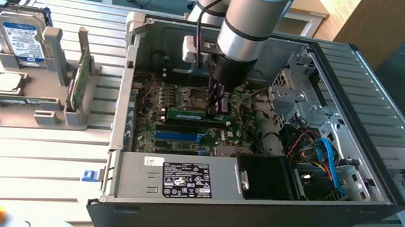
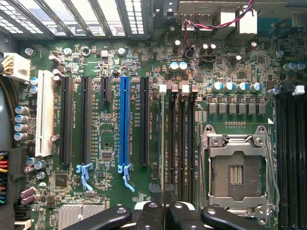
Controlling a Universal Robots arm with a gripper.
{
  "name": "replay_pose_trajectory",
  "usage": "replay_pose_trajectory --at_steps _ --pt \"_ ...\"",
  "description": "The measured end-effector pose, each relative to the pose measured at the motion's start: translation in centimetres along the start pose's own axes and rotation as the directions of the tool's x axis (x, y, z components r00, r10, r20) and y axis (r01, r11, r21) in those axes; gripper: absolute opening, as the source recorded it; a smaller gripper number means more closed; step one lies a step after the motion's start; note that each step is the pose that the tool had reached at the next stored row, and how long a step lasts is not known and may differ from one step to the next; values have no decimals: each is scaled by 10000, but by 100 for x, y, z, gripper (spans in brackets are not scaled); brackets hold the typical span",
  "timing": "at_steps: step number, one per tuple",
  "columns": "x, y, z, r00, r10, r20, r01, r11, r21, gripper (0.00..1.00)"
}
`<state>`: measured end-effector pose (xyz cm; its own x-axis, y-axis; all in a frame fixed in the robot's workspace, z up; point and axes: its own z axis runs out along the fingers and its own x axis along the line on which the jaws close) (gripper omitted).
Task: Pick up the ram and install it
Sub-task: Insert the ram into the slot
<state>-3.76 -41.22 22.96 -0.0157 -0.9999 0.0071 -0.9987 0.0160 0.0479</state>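
Observation:
The ram (image 1: 196, 114) is a narrow green stick standing on edge inside the open computer case (image 1: 370, 175), low over the motherboard. My gripper (image 1: 217, 108) reaches down into the case and is shut on the ram's end nearest the exterior view's right. In the wrist view the ram (image 2: 164, 143) shows edge-on as a thin line between my black fingers (image 2: 148, 216). It runs along the black memory slots (image 2: 180, 139), beside the empty processor socket (image 2: 238, 172). Whether it sits in a slot I cannot tell.
The bright-blue slot (image 2: 124, 124) and black expansion slots lie beside the memory slots. The power supply (image 1: 176, 179), drive cage and cables crowd the case's front and right. On the exterior view's left, a grey holder (image 1: 35, 106) carries a hard drive (image 1: 21, 38) and an upright green card (image 1: 78, 74).

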Motion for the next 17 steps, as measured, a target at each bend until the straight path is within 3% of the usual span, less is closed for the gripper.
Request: replay_pose_trajectory --at_steps 7,17 --pt "0 0 10 10000 2 -53 -2 10000 0 12" --pt "-5 -1 5 10000 2 -54 -2 10000 1 12"
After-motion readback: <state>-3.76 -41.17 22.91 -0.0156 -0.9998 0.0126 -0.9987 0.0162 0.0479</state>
